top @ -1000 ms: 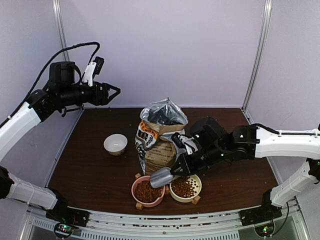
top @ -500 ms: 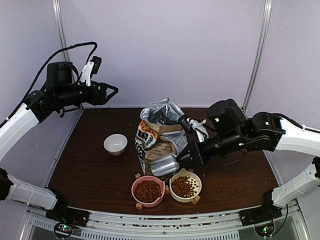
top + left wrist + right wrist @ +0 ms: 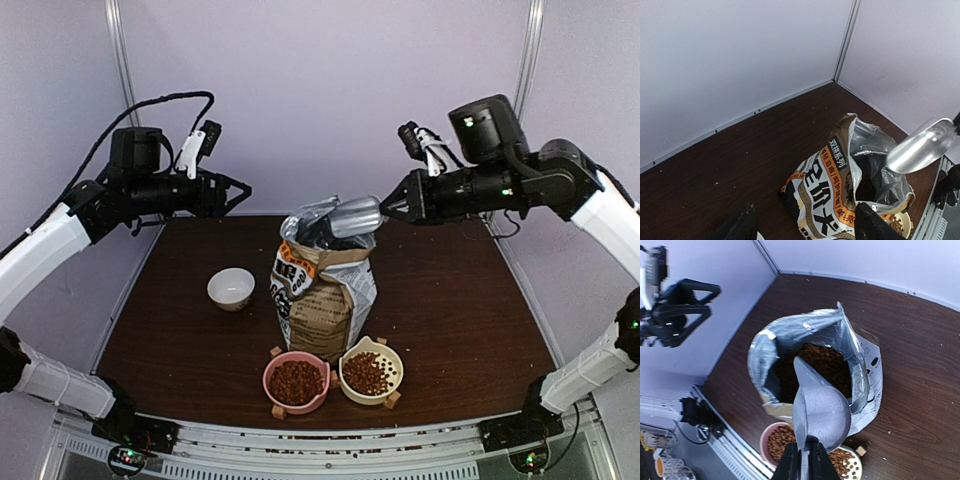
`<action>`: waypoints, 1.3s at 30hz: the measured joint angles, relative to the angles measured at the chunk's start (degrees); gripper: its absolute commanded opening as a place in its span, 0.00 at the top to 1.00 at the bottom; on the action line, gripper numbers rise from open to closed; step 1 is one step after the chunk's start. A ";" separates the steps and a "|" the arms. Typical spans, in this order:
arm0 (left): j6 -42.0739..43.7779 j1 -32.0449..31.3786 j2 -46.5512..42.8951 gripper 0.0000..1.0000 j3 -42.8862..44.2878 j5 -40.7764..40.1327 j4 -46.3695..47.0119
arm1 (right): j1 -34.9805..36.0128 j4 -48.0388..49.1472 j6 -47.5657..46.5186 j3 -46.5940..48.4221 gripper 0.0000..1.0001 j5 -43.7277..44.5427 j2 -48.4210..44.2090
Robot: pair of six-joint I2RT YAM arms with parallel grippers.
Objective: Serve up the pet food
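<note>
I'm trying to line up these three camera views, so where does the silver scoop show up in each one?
Top external: scoop upper centre, just above the open bag.
Left wrist: scoop at the right edge, beside the bag's mouth.
Right wrist: scoop lower centre, tip toward the bag's opening.
Shared landmark: the bag.

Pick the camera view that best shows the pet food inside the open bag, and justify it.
Right wrist: it looks straight down into the open bag, so the pet food inside shows behind the scoop. Top external sees the bag from outside, its contents hidden; left wrist shows only a dark opening.
</note>
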 measured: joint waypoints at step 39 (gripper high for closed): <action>-0.87 -4.50 4.31 0.30 -0.68 1.05 0.07 | -12.09 23.89 19.61 -12.07 1.00 -32.57 15.26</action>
